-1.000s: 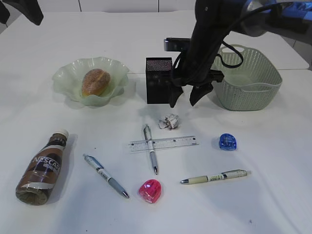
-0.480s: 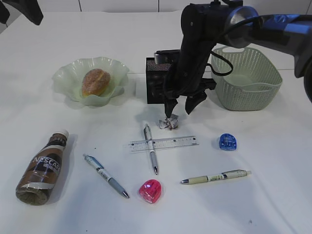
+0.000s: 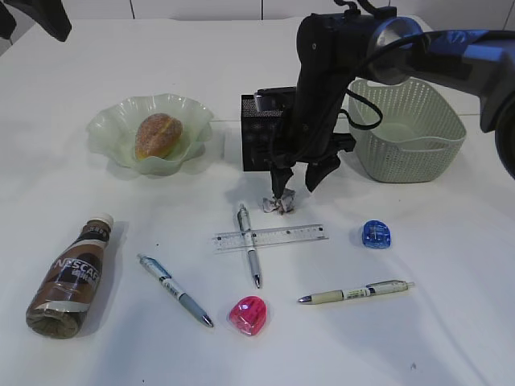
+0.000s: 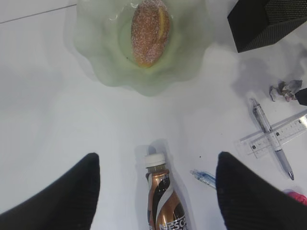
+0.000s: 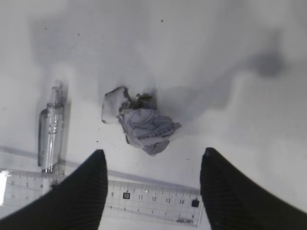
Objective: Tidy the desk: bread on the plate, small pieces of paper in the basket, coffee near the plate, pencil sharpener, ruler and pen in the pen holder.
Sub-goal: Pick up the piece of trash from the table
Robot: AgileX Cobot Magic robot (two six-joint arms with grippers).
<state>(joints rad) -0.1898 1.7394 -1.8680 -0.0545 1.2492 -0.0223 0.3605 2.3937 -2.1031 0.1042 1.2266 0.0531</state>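
A white table (image 3: 121, 48) fills the view, evenly lit, with soft shadows

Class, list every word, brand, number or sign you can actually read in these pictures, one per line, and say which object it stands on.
"NESCAFE" on the brown coffee bottle; the left wrist view shows only the first four of those letters.
"9", "10", "11", "12", "13", "14" along the clear ruler; "3", "4", "5" at its left end.
"deli", small, near the ruler's right corner; barely legible.
Print on the pens is too small to read.
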